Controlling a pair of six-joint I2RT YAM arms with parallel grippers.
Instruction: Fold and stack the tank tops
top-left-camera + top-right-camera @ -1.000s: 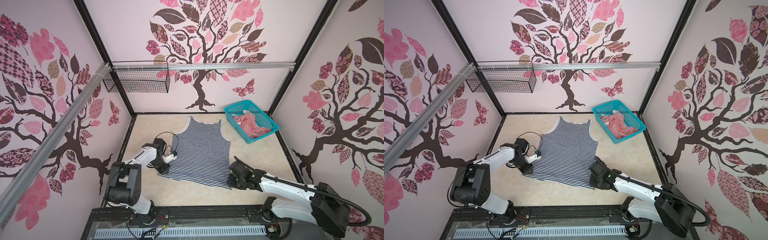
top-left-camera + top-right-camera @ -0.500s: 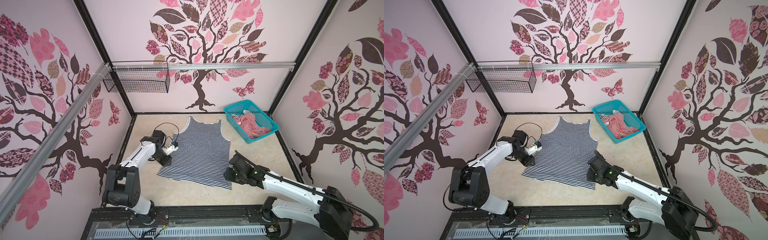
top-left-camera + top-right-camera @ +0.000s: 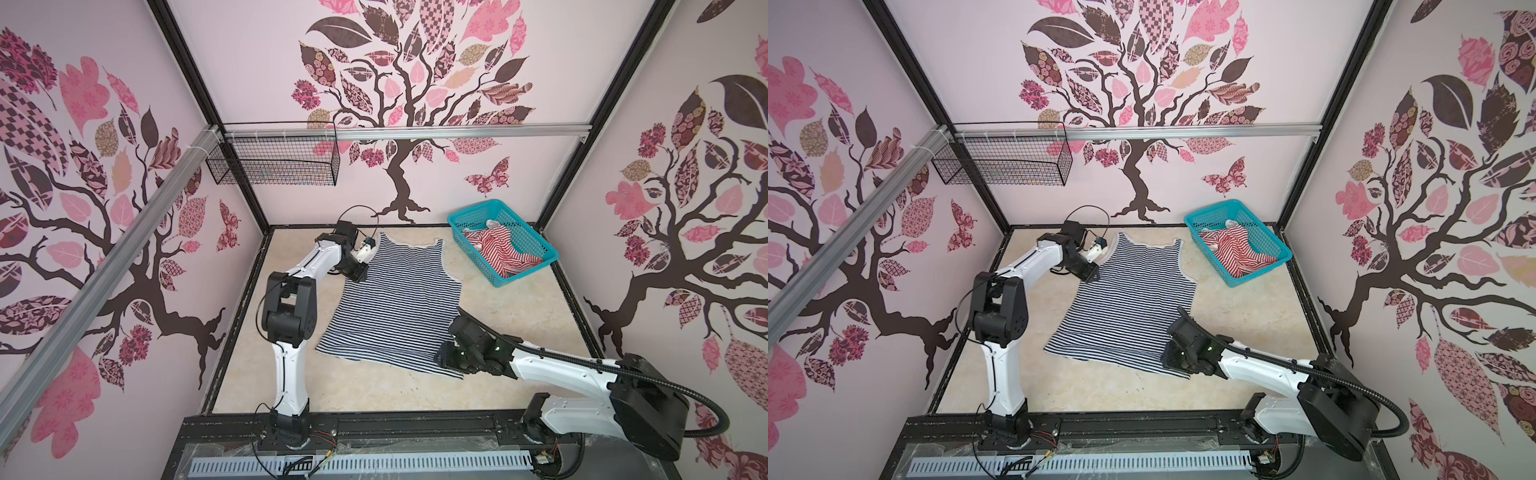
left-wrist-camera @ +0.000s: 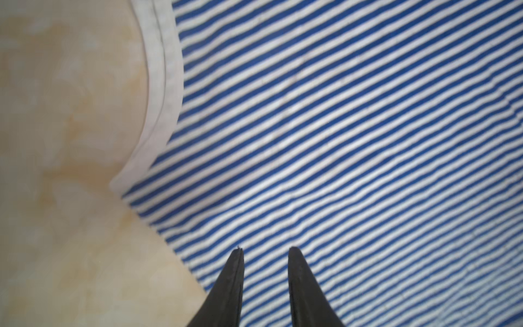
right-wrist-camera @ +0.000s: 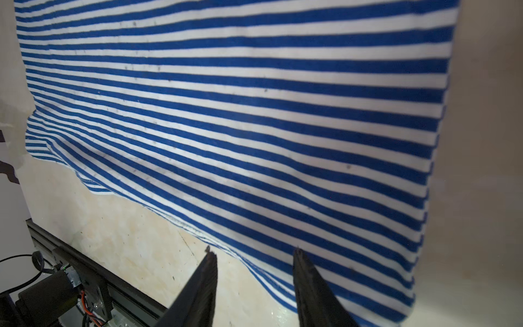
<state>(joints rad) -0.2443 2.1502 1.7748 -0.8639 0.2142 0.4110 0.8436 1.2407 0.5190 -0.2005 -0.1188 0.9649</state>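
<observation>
The navy-and-white striped tank top (image 3: 399, 299) (image 3: 1129, 299) lies spread flat on the table, straps toward the back wall. My left gripper (image 3: 358, 272) (image 4: 266, 249) hovers over its left side just below the white-edged armhole (image 4: 167, 85), jaws slightly open with nothing between them. My right gripper (image 3: 444, 361) (image 5: 252, 250) sits low at the hem's near right corner, open. One of its fingers is over the bare table and the other over the cloth. The red-and-white tank top (image 3: 498, 253) (image 3: 1237, 253) lies crumpled in the teal basket.
The teal mesh basket (image 3: 473, 208) (image 3: 1210, 209) stands at the back right corner. A black wire basket (image 3: 274, 160) hangs on the back wall at left. The black mounting rail (image 3: 374, 428) runs along the table's near edge, close behind the right gripper.
My left arm has swung toward the back wall, from the top's lower left edge up to the armhole. The right gripper has opened wider and shifted slightly at the hem corner.
</observation>
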